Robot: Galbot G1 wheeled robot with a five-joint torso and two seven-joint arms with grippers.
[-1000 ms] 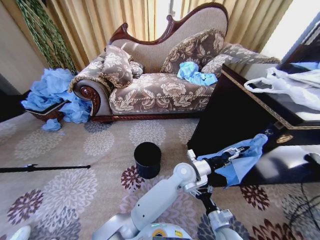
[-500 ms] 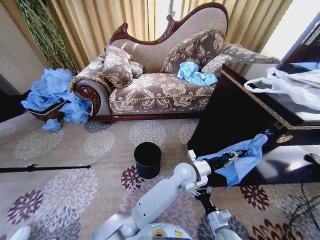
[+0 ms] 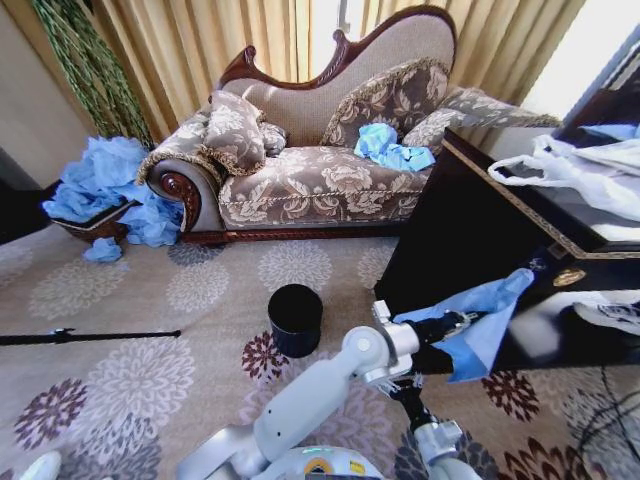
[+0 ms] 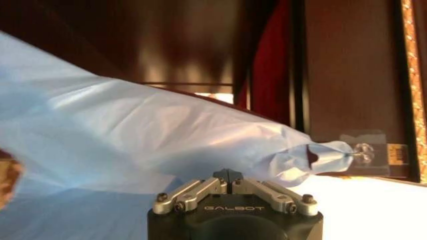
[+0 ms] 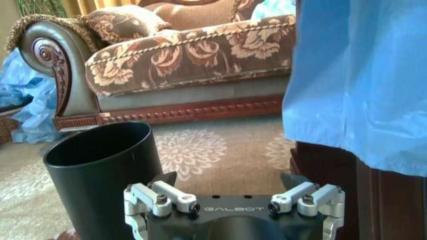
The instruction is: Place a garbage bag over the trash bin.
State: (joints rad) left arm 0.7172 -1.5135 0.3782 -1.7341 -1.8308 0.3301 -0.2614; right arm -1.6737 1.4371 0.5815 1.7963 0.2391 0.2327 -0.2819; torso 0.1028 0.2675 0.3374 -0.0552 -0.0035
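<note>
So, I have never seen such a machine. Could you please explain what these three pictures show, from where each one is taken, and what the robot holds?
It is a wheeled robot with two arms. The wide picture comes from a camera on its head, looking down at a carpeted room with a sofa and a dark cabinet. The other two come from cameras on its wrists.

The left gripper is shut on the garbage bag, a thin light-blue plastic bag that hangs in front of the cabinet. The left wrist view shows this up close: the fingers meet at the bag.

The right gripper is open and holds nothing. Its camera sees the trash bin, small, black and with no bag on it yet. In the head view the bin stands on the carpet.
</note>
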